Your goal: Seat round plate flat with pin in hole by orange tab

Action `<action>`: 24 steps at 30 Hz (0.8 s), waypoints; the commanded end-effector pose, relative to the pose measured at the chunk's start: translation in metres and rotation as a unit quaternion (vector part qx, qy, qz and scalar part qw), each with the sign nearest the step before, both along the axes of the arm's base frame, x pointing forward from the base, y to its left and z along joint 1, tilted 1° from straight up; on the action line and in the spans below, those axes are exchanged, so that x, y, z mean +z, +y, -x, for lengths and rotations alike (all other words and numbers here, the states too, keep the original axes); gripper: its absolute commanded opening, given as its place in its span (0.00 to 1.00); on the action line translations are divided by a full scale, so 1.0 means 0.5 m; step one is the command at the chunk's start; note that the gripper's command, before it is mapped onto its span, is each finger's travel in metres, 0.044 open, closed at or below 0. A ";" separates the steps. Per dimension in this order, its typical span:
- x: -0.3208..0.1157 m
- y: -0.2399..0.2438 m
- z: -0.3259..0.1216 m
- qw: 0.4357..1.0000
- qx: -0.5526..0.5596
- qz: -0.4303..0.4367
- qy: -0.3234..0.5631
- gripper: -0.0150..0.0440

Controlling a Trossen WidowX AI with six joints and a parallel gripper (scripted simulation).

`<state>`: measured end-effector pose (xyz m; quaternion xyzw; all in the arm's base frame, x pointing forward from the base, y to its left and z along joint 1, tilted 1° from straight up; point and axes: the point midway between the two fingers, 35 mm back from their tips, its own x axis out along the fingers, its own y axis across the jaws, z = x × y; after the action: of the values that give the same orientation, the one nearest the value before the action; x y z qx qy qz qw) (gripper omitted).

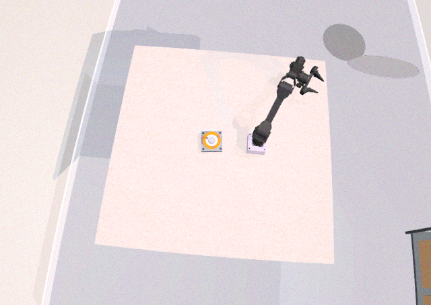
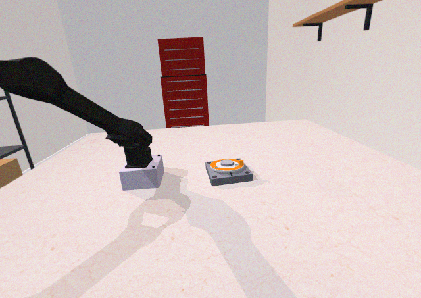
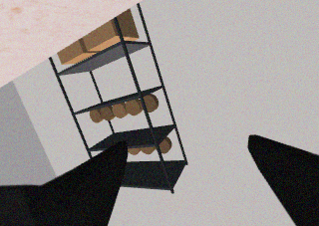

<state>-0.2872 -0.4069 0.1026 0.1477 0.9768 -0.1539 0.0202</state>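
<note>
The orange-ringed round plate (image 2: 227, 164) sits on its grey square base (image 2: 229, 177) on the pale speckled bench (image 2: 306, 202), apparently still untouched. The black gripper (image 1: 314, 80) hangs well apart, turned away toward a shelf rack (image 3: 120, 107), fingers spread wide and empty.
</note>
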 end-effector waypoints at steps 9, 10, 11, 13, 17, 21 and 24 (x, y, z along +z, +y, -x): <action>-0.033 -0.089 -0.219 0.984 0.121 0.097 -0.092 0.53; -0.035 -0.096 -0.242 0.981 0.131 0.104 -0.101 0.49; -0.037 -0.105 -0.282 0.975 0.149 0.117 -0.115 0.44; -0.044 -0.119 -0.380 0.959 0.188 0.145 -0.152 0.35; -0.052 -0.120 -0.504 0.936 0.231 0.173 -0.202 0.25; -0.062 -0.094 -0.667 0.899 0.277 0.200 -0.273 0.25; -0.068 -0.059 -0.774 0.873 0.301 0.210 -0.322 0.25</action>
<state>0.0495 -0.4537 0.0703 -0.1007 0.8816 -0.2878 0.3602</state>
